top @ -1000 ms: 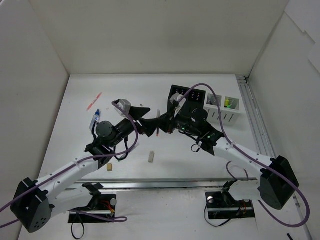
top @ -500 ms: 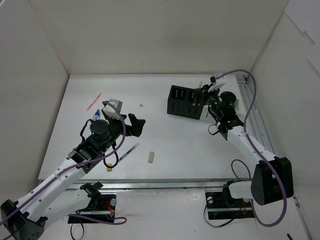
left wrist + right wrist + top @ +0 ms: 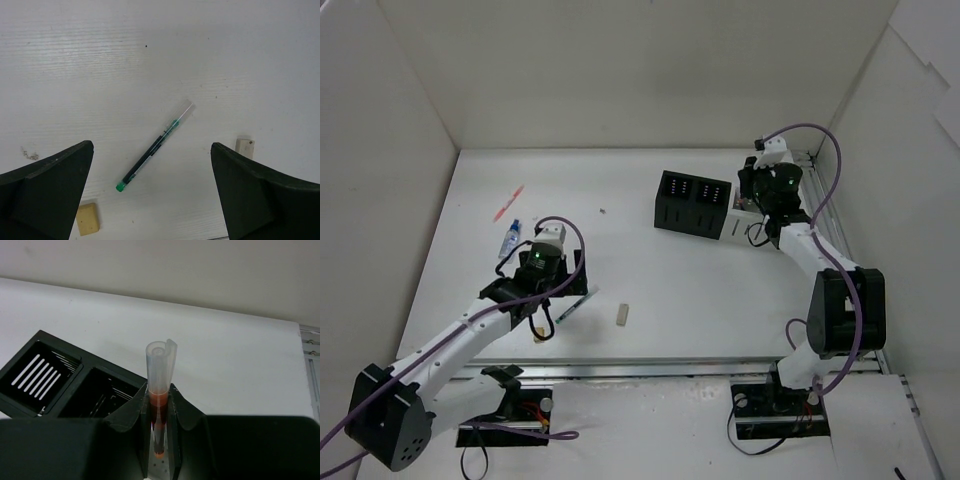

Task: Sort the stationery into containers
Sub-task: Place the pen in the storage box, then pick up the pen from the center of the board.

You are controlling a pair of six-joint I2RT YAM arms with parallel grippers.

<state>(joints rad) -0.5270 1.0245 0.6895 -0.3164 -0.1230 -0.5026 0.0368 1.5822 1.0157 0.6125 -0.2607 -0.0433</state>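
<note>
Over the table, top view first: I take the black box [image 3: 694, 202] as landmark, matte, two compartments, rows of small holes in its side. Touching its right end is the white box [image 3: 733, 226], mostly hidden. My right gripper [image 3: 753, 203] hangs over that white box, just beside the black one. Well apart from the black box, on the left-arm side, my left gripper [image 3: 563, 288] points down over the green pen [image 3: 576, 302]. A pale eraser [image 3: 622, 314] lies between that pen and the black box. A beige eraser [image 3: 539, 334], a clear bottle [image 3: 510, 238] and a pink pen [image 3: 508, 203] lie farther from it.

Left wrist view: left gripper [image 3: 151, 146] jaws spread wide, nothing between them but table. Green pen [image 3: 156, 146] lies flat and diagonal below the gap, touching neither jaw; dark slim barrel, green end, clear tip. Blocky beige eraser [image 3: 87, 218] sits by the left jaw, pale eraser [image 3: 244, 147] by the right.

Right wrist view: right gripper [image 3: 160, 396] is clamped on the orange-ink pen [image 3: 160, 371], upright, clear tubular cap sticking above the jaws. Black box [image 3: 75, 380] sits just beside, to the left, slots cut in its walls.
</note>
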